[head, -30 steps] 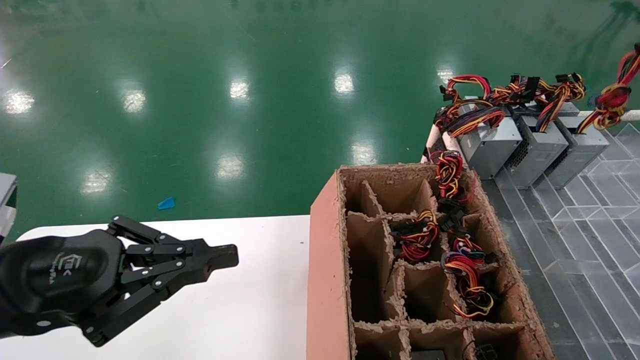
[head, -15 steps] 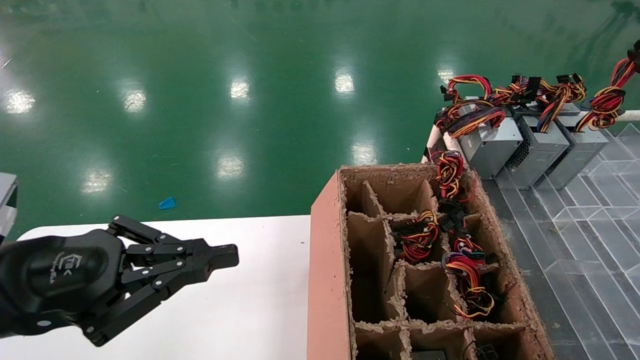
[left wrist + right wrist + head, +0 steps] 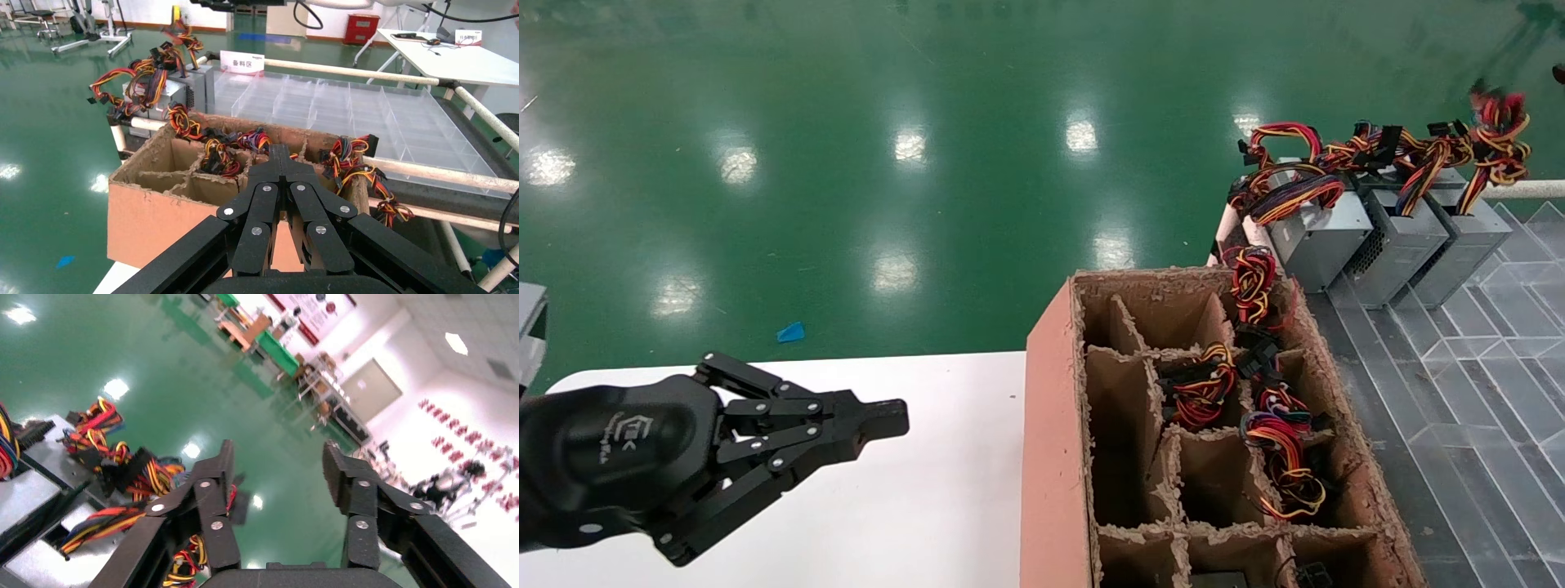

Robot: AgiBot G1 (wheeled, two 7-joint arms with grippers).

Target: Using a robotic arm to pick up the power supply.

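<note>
Power supply (image 3: 1459, 241): grey sheet-metal box, perforated side, coiled wires.

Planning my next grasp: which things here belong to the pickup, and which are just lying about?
Job: grey power supplies; right end effector, open near them.
Lying about: divided cardboard box with wire bundles; white table; left end effector, shut, parked over the table.
</note>
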